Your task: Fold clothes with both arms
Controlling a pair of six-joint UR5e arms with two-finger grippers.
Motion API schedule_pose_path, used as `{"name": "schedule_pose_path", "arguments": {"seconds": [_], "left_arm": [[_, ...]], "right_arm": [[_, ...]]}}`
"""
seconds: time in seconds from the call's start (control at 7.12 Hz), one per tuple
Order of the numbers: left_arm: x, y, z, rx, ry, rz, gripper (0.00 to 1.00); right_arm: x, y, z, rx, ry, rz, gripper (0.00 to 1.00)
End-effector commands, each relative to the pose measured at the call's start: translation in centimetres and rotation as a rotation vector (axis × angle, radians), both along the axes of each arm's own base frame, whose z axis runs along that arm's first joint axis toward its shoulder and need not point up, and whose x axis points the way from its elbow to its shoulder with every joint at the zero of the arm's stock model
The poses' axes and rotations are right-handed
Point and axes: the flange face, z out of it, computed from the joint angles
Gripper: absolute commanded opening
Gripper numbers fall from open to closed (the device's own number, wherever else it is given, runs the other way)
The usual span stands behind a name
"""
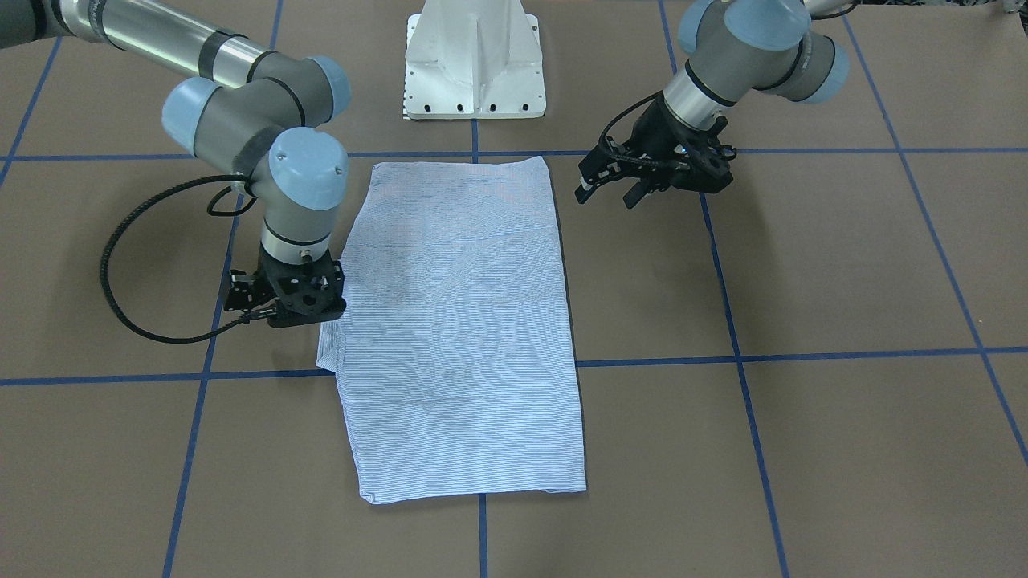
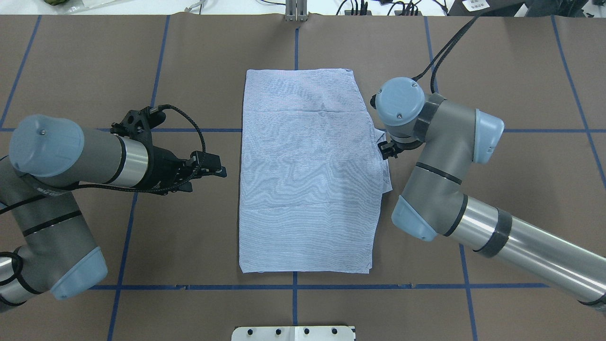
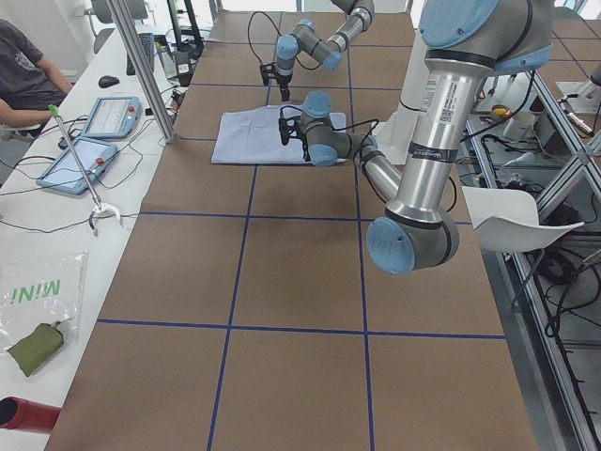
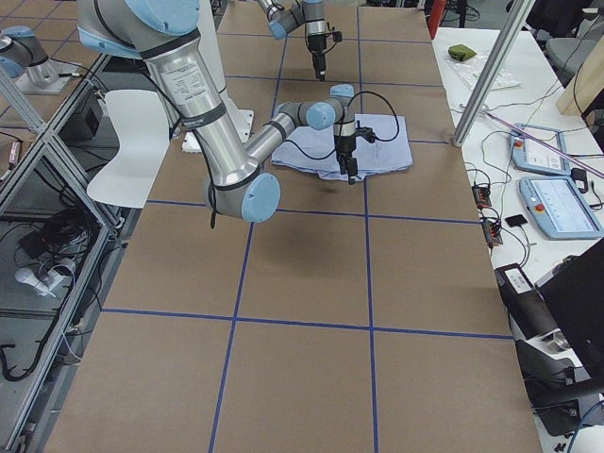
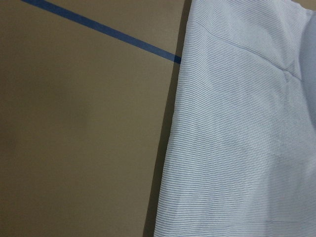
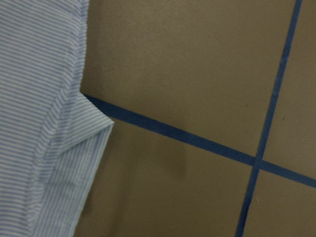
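Note:
The light blue-and-white pinstriped shirt lies folded into a long flat rectangle in the middle of the table. Collar, pocket and buttons are hidden. My left gripper is open and empty; it hovers tilted just off the shirt's side edge, and its wrist view shows that edge. My right gripper points down at a tilt at the shirt's opposite edge, where a small flap sticks out. Its fingertips show only faintly under the wrist, but it is open.
The white pedestal base stands at the robot's edge of the brown table with its blue tape grid. A side bench with tablets and a seated person lies beyond the far edge.

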Motion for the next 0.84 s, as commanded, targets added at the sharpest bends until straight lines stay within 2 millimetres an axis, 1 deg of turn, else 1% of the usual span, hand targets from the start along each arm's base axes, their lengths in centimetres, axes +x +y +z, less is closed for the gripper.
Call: {"name": "schedule_pose_path", "arguments": {"seconds": [0.0,0.14,0.28,0.42,0.56,0.7], "left_arm": [[0.1,0.0,-0.6,0.003,0.01,0.0,1.0],[0.1,0.1,-0.8,0.004,0.011,0.0,1.0],[0.3,0.7,-0.8,0.004,0.014,0.012,1.0],[2.1,2.7,-0.7,-0.037,0.016,0.035,1.0],[5.1,5.5,-0.6,-0.064,0.007,0.015,1.0],[7.4,8.2,-0.4,-0.095,-0.002,0.015,1.0]], "right_arm": [[1.8,0.7,-0.4,0.015,-0.024,-0.013,1.0],[2.2,1.4,-2.0,0.002,-0.08,-0.02,1.0],[3.2,2.4,-3.9,0.013,-0.132,-0.026,1.0],[4.9,4.5,-4.8,-0.01,-0.198,-0.033,1.0],[6.3,6.2,-6.5,-0.037,-0.27,-0.032,1.0],[7.5,7.5,-7.3,-0.065,-0.313,0.005,1.0]]}}
